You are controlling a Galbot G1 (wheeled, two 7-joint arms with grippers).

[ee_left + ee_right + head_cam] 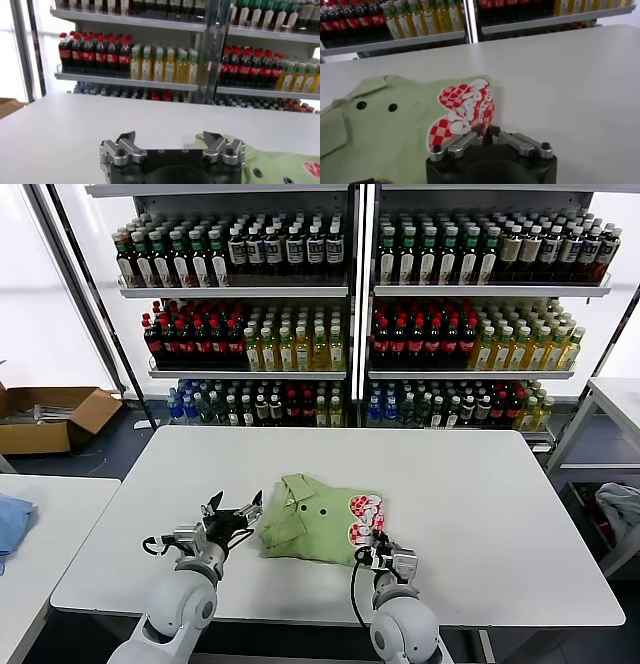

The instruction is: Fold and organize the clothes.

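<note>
A light green polo shirt [315,519] lies partly folded on the white table [460,484], collar toward the shelves and red-and-white graphic on its right side. My right gripper [373,536] is at the shirt's near right edge. In the right wrist view that gripper [486,130] is shut, pinching the cloth edge beside the graphic [462,107]. My left gripper [235,512] hovers just left of the shirt, open and holding nothing. In the left wrist view, my left gripper [170,136] has its right finger just over the shirt [280,165].
Tall shelves of bottles [340,314] stand behind the table. A cardboard box [50,416] sits on the floor at far left. A side table with blue cloth [12,524] is on the left, and more cloth [620,504] lies at the right.
</note>
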